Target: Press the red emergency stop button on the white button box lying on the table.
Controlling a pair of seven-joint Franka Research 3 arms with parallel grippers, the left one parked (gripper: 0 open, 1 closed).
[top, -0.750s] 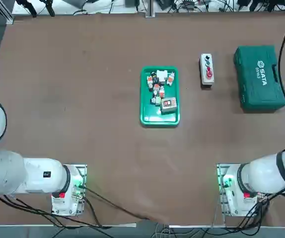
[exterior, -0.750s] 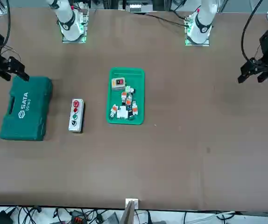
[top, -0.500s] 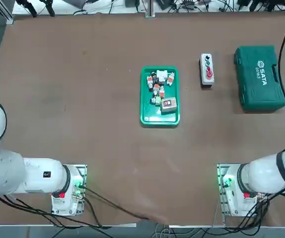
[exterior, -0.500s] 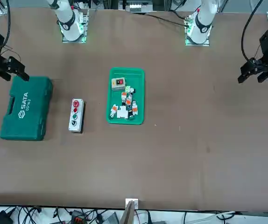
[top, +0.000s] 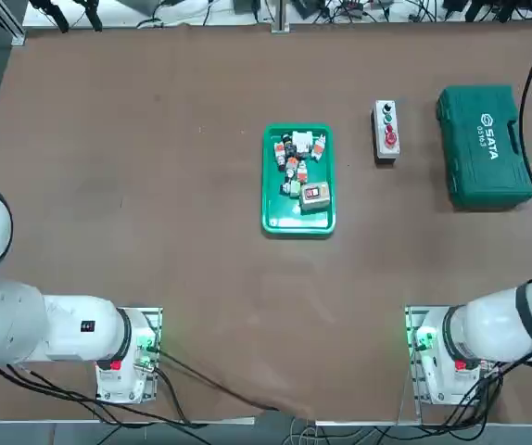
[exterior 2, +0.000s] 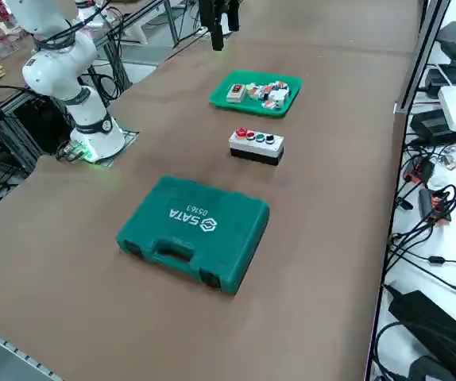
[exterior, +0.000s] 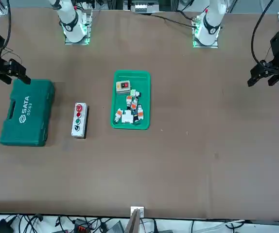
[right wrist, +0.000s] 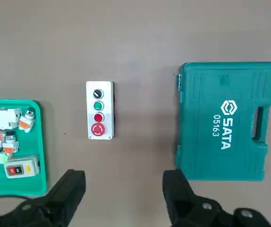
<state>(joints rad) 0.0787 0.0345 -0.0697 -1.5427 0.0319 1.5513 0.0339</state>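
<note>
1. The right gripper (right wrist: 123, 198) hangs high over the worktop (top: 155, 204) with its fingers (right wrist: 71, 189) spread apart and nothing between them — pressing with the fingers this wide could straddle the red emergency stop button (right wrist: 97, 129) rather than push it.
2. The white button box (top: 386, 132) lies flat between the green tray (top: 298, 222) and the green toolbox (top: 485, 144), apart from both. A smaller red button (right wrist: 98, 117) sits just beside the big one, then green and black; a descent slightly off line would likely hit the wrong button.
3. The box looks light and unfastened, so an off-centre or slanted push may tip or slide it.
4. The tray holds a small grey switch (top: 314, 195) with a red rectangle — a possible false target.
5. The worktop is a matte brown sheet, mostly bare. Cables and power bricks (exterior 2: 442, 206) crowd a shelf along its far edge, well apart from the box.
</note>
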